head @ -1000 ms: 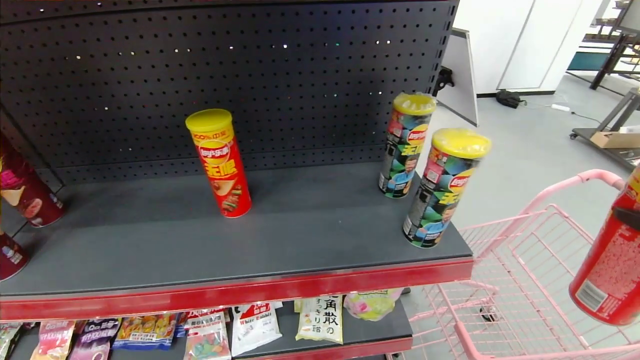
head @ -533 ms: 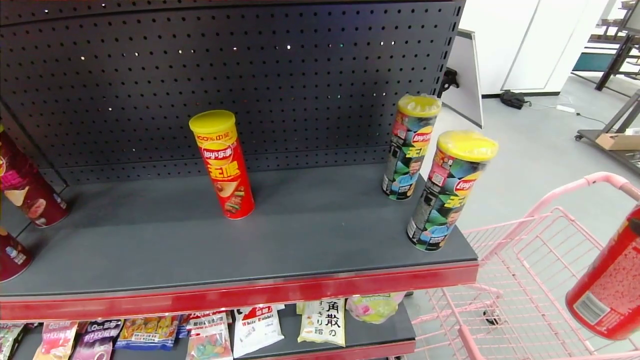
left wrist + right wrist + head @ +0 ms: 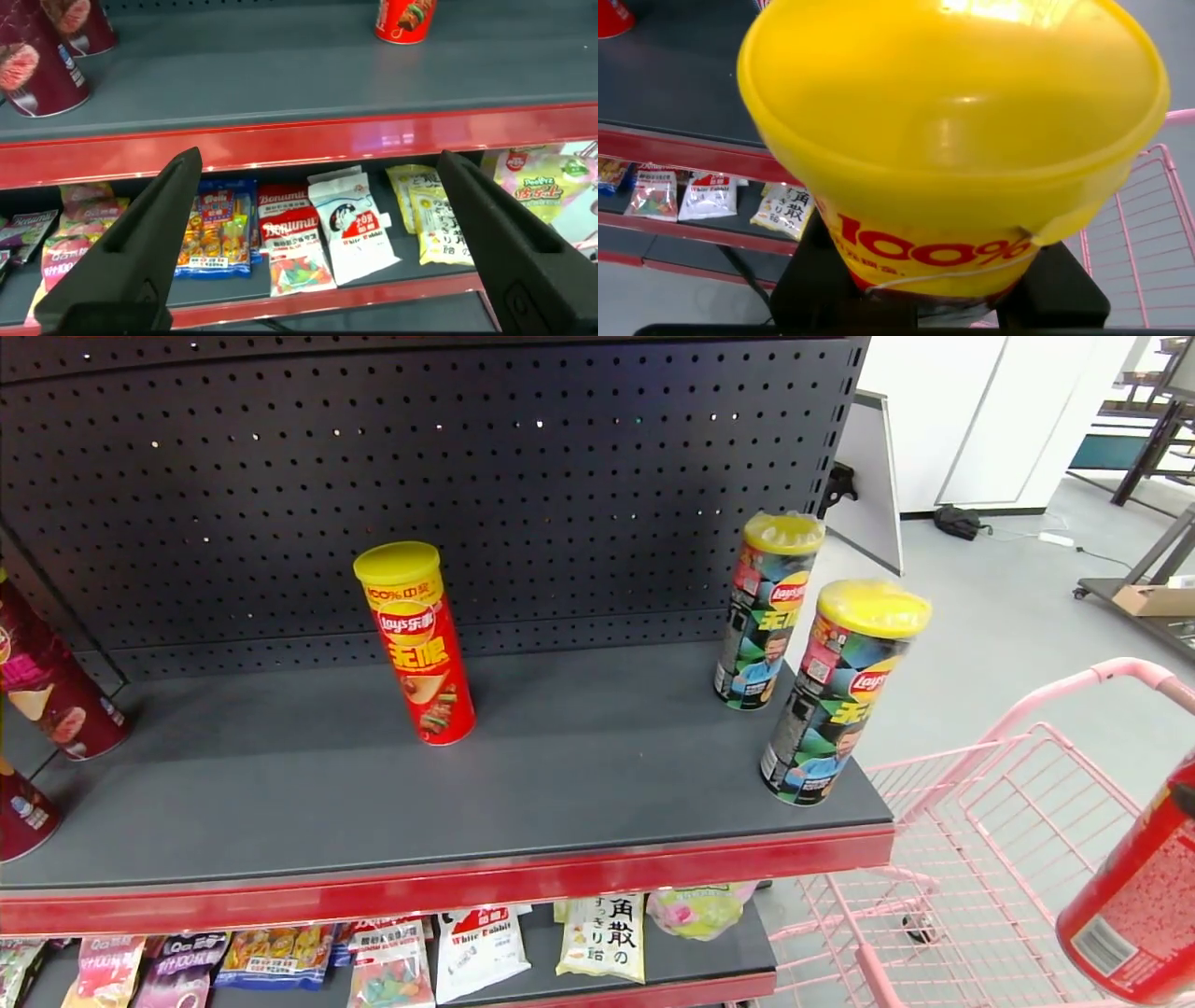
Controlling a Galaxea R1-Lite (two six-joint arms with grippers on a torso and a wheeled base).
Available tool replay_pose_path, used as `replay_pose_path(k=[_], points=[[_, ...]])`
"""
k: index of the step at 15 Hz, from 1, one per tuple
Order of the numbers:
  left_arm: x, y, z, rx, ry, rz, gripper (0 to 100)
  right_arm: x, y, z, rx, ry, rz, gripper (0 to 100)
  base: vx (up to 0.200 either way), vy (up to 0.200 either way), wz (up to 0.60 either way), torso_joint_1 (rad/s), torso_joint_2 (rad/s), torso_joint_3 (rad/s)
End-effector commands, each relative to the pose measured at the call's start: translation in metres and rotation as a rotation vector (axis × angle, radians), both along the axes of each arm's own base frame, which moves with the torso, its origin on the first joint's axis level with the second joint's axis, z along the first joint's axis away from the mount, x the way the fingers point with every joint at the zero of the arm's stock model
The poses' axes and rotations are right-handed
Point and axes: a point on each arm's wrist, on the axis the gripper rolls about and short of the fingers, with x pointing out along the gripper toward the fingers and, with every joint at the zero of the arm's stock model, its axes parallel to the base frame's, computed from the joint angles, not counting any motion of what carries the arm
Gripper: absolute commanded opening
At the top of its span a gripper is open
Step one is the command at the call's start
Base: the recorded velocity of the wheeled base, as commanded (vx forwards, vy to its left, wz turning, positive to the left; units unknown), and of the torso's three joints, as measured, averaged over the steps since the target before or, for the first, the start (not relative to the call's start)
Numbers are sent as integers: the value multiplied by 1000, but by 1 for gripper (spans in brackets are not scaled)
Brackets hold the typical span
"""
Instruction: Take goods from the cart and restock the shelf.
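Note:
A red chip can [image 3: 415, 644] with a yellow lid stands upright mid-shelf on the dark shelf board [image 3: 560, 784]. Two multicoloured chip cans [image 3: 767, 611] [image 3: 840, 691] stand at the board's right end, the nearer one close to the front corner. My right gripper [image 3: 938, 303] is shut on another red chip can [image 3: 1139, 915], held tilted over the pink cart [image 3: 1120, 669]; its yellow lid [image 3: 952, 121] faces the wrist camera. My left gripper [image 3: 320, 159] is open and holds nothing, in front of the lower shelf.
Dark red cans [image 3: 47, 681] [image 3: 19, 807] stand at the shelf's left end. Snack bags [image 3: 350, 233] lie on the lower shelf under the red front lip [image 3: 448, 882]. A perforated back panel [image 3: 420, 476] closes the rear. Bare board lies between the red can and the multicoloured cans.
The held red can has sunk lower at the right edge of the head view. The camera shifted slightly at first; the shelf's cans have not moved.

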Motion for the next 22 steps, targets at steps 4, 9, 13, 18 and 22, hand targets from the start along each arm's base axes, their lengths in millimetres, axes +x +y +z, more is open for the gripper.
replay_pose_path(k=[4, 9, 13, 18, 22], points=[[0, 0, 0, 5, 0, -2, 100, 0, 0, 0, 0, 0, 0, 0, 0, 200, 0, 1, 0, 1], [0, 0, 0, 5, 0, -2, 100, 0, 0, 0, 0, 0, 0, 0, 0, 40, 0, 0, 1, 0], [0, 0, 0, 6, 0, -2, 100, -1, 0, 0, 0, -3, 0, 0, 0, 0, 0, 0, 0, 0], [0, 0, 0, 10, -2, -2, 100, -3, 0, 0, 1, -13, 0, 0, 0, 0, 0, 0, 0, 0], [0, 0, 0, 28, -2, -4, 100, -9, 0, -4, 1, -17, 3, 0, 0, 0, 0, 0, 0, 0]])
